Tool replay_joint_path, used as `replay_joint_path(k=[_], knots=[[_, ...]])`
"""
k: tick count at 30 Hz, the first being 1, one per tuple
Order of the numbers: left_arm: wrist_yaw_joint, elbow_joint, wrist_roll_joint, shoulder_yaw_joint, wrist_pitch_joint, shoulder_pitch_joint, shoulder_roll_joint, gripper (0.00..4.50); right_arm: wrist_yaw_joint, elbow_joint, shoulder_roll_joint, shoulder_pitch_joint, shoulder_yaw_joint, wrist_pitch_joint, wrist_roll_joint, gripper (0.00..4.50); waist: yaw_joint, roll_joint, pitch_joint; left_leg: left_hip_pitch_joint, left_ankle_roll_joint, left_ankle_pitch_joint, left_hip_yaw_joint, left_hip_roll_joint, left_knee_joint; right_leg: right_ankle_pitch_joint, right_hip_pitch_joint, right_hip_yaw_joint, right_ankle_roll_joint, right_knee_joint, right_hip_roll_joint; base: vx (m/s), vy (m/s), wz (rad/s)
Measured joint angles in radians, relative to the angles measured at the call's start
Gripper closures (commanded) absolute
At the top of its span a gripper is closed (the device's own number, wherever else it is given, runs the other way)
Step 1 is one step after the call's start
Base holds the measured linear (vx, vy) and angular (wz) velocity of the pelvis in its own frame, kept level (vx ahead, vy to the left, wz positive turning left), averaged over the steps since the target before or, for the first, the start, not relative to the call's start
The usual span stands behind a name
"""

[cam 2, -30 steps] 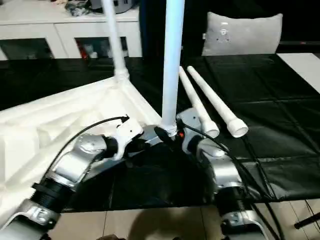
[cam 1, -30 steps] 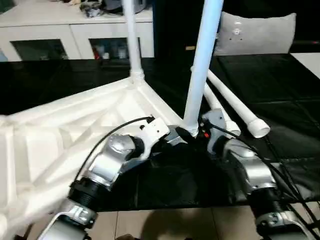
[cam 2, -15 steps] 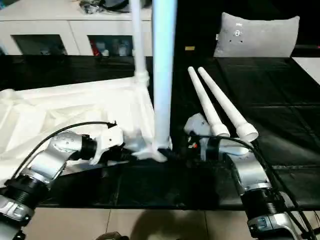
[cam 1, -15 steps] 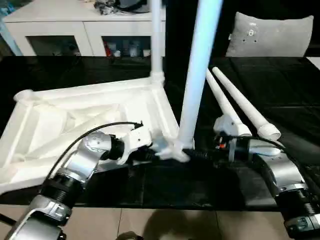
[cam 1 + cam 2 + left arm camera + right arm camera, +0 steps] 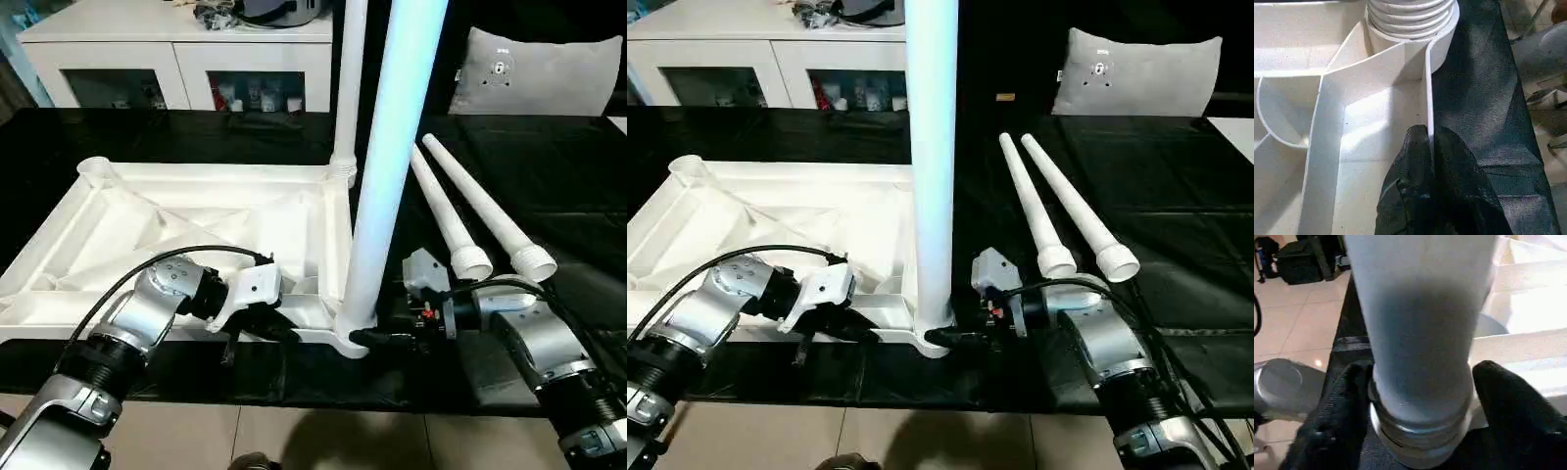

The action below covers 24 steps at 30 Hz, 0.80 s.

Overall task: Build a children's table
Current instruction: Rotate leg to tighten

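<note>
Left gripper (image 5: pixel 1425 147) pinches the tabletop (image 5: pixel 196 211) rim; right gripper (image 5: pixel 1420 396) straddles the near-corner leg (image 5: pixel 392 166). Twist squarely, keep that rim steady.

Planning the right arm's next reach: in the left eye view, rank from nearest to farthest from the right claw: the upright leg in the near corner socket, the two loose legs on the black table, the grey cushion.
1. Upright leg, straddled at its base by the right claw.
2. Loose legs, lying just beyond the claw, toward the right.
3. Grey cushion, at the far right edge.
</note>
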Motion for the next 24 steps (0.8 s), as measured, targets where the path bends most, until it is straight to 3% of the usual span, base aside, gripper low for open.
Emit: replay_joint_path(k=[4, 10, 15, 20, 24], knots=[[-0.003, 0.014, 0.000, -0.004, -0.018, -0.006, -0.001, 4.50, 0.009, 0.000, 0.000, 0.000, 0.000, 0.000, -0.003, 1.69, 0.009, 0.000, 0.000, 0.000, 0.000, 0.000, 0.000, 0.000, 0.000, 0.000, 0.000, 0.000, 0.000, 0.000, 0.000, 0.000, 0.000, 0.00], [0.004, 0.013, 0.000, -0.003, -0.013, -0.004, -0.012, 4.50, -0.002, -0.012, 0.004, 0.011, -0.004, 0.033, 0.010, 1.80, 0.010, 0.000, 0.000, 0.000, 0.000, 0.000, 0.000, 0.000, 0.000, 0.000, 0.000, 0.000, 0.000, 0.000, 0.000, 0.000, 0.000, 0.00], [0.120, -0.011, 0.010, 0.028, 0.085, 0.009, -0.044, 4.50, -0.128, -0.023, 0.053, 0.026, -0.046, 0.106, 0.004, 1.82, 0.004, 0.000, 0.000, 0.003, 0.000, 0.000, 0.000, 0.000, 0.001, 0.000, 0.002, 0.000, 0.000, 0.001, 0.000, 0.000, 0.000, 0.00], [0.369, -0.080, 0.046, 0.092, 0.311, 0.031, -0.161, 4.50, -0.463, 0.063, 0.196, -0.019, -0.137, 0.154, -0.048, 1.83, -0.053, -0.001, 0.000, 0.006, 0.000, 0.001, 0.002, 0.000, 0.003, 0.000, 0.004, 0.001, 0.000, -0.002, 0.000, 0.000, 0.000, 0.00], [0.549, -0.117, 0.088, 0.115, 0.388, 0.044, -0.263, 4.50, -0.666, 0.135, 0.294, -0.063, -0.206, 0.167, -0.050, 1.83, -0.077, -0.004, 0.001, 0.005, 0.000, 0.000, 0.001, 0.000, 0.002, 0.000, 0.003, 0.000, 0.000, -0.002, 0.000, 0.000, 0.000, 0.00]])
